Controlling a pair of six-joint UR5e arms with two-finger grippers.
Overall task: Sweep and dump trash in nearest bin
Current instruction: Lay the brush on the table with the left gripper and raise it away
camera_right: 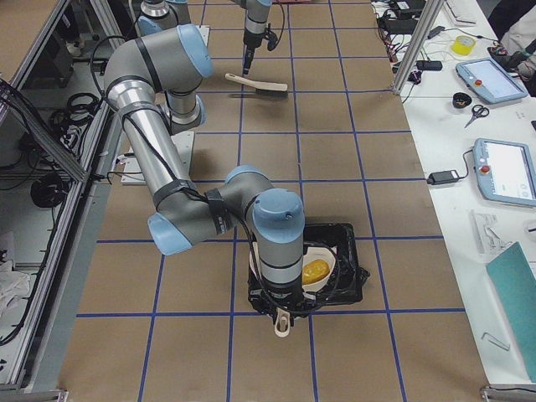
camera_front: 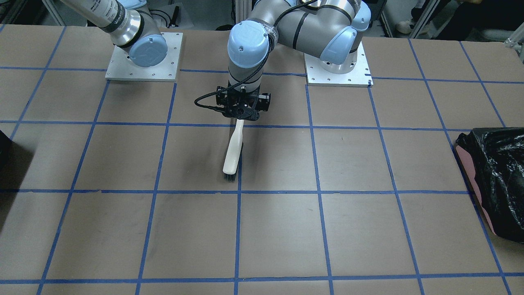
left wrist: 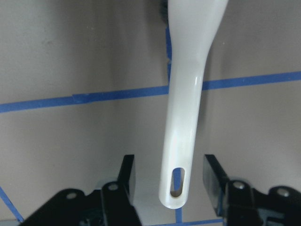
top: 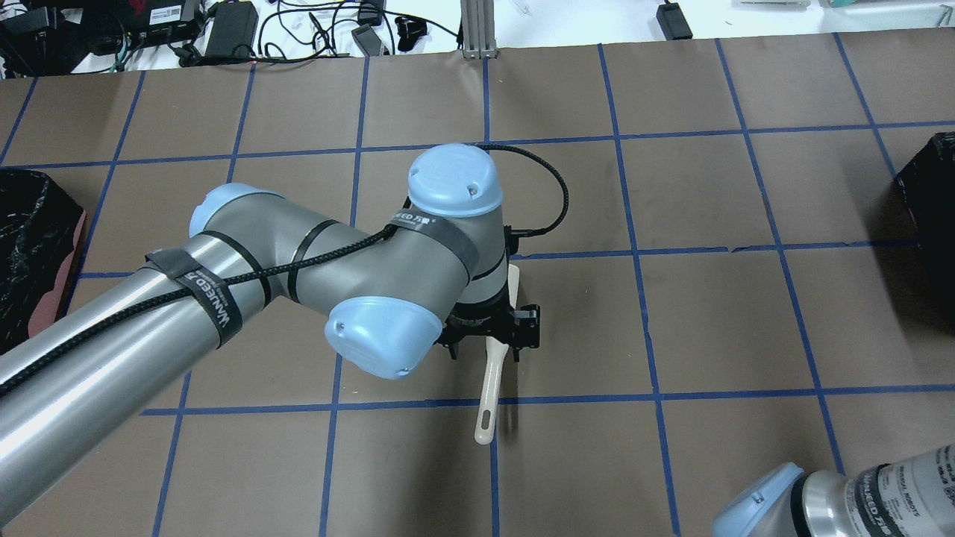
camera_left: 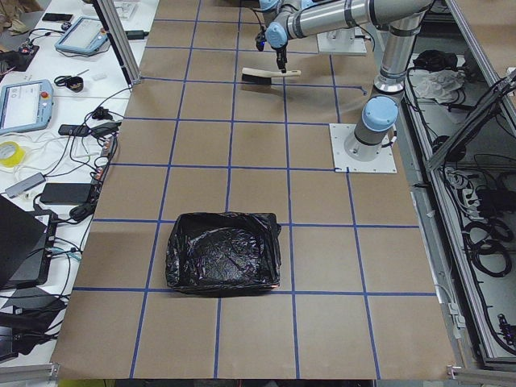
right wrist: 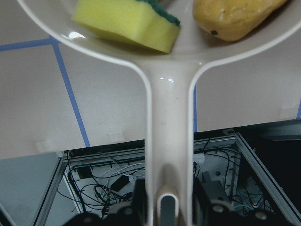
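My right gripper (right wrist: 164,190) is shut on the handle of a cream dustpan (right wrist: 164,108). The pan carries a yellow-green sponge (right wrist: 124,21) and an orange-brown bun (right wrist: 235,19). In the exterior right view the dustpan (camera_right: 322,255) with the bun (camera_right: 316,270) hangs over the black bin (camera_right: 347,289). No croissant pieces show. My left gripper (left wrist: 171,176) is open, its fingers well above the white brush (left wrist: 188,94) handle without touching it. The brush (camera_front: 232,149) lies on the table.
A pink bin lined with a black bag (camera_front: 493,180) stands at the table's end on my left, and also shows in the overhead view (top: 33,246). The black bin (top: 929,194) is at the end on my right. The table (camera_front: 368,229) is brown with blue tape lines.
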